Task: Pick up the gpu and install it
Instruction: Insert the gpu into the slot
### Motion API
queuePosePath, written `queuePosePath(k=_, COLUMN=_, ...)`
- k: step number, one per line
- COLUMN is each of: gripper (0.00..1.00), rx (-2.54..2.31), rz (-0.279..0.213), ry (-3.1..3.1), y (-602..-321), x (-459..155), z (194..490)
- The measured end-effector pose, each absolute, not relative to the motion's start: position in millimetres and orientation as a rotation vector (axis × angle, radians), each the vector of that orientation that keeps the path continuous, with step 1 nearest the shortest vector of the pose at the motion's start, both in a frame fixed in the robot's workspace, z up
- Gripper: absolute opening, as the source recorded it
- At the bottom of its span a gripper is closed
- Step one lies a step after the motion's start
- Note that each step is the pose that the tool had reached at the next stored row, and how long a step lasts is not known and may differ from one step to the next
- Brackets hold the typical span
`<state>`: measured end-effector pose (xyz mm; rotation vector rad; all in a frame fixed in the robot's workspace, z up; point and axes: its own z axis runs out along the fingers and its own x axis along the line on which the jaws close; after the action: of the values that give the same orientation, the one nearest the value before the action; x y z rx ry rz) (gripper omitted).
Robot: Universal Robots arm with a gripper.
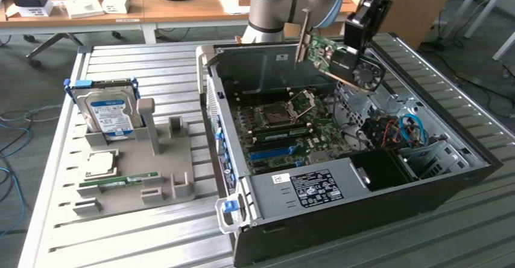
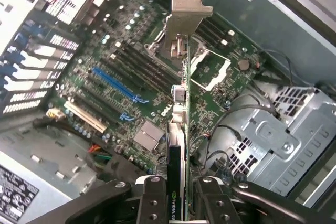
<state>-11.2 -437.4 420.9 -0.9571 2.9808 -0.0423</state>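
My gripper is shut on the gpu, a green card with a black fan and a metal end bracket. It holds the card tilted in the air above the open computer case, over the far end of the motherboard. In the wrist view the gpu hangs edge-on between my fingers, with its bracket pointing away over the CPU socket area. The blue slot and the black slots beside it lie on the motherboard below, apart from the card.
A grey fixture at the exterior view's left holds a hard drive, a CPU and a RAM stick. Inside the case are a metal drive cage, cables and a labelled cover.
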Motion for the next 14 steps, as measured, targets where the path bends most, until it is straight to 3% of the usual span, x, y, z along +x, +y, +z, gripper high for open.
queuePosePath(k=14, gripper=0.26, rx=-1.271, rz=-0.069, ry=2.864, y=-437.4, x=-12.3, z=420.9)
